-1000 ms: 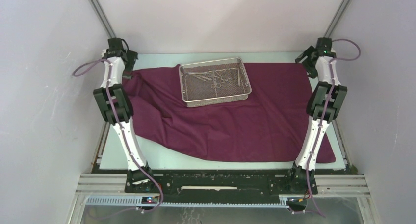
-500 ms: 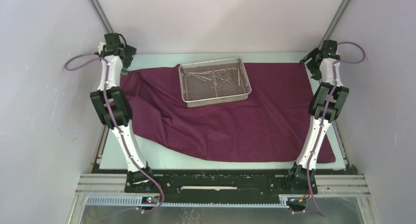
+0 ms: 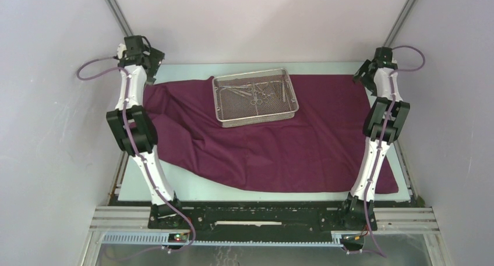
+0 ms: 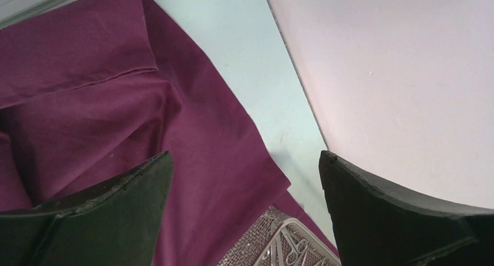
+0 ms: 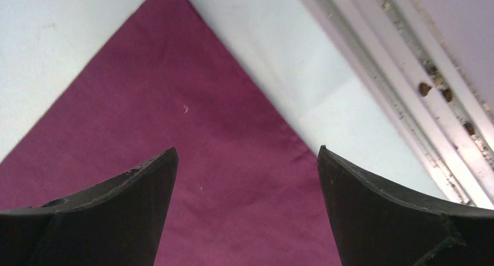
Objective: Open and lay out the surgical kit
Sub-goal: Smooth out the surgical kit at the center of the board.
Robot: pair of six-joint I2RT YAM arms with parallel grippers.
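Maroon wrap [image 3: 279, 144] lies spread, mesh tray [image 3: 259, 121] on it toward 12 o'clock. Left gripper [image 4: 244, 155] at 10 o'clock, right gripper [image 5: 246, 149] at 2 o'clock: both agape, empty.

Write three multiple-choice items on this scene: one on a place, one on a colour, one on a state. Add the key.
1. The wire-mesh tray sits:
A. on the cloth wrap, toward its far edge
B. under it
C. clear off it

2. The cloth wrap is:
A. green
B. maroon-purple
C. white

3. The left gripper and right gripper are:
A. both open, holding nothing
B. both shut on cloth
C. one open, one shut

Key:
1 A, since the top view shows the tray resting on the cloth near the far side.
2 B, as every view shows that colour.
3 A, because each wrist view shows the fingers wide apart with nothing between them.
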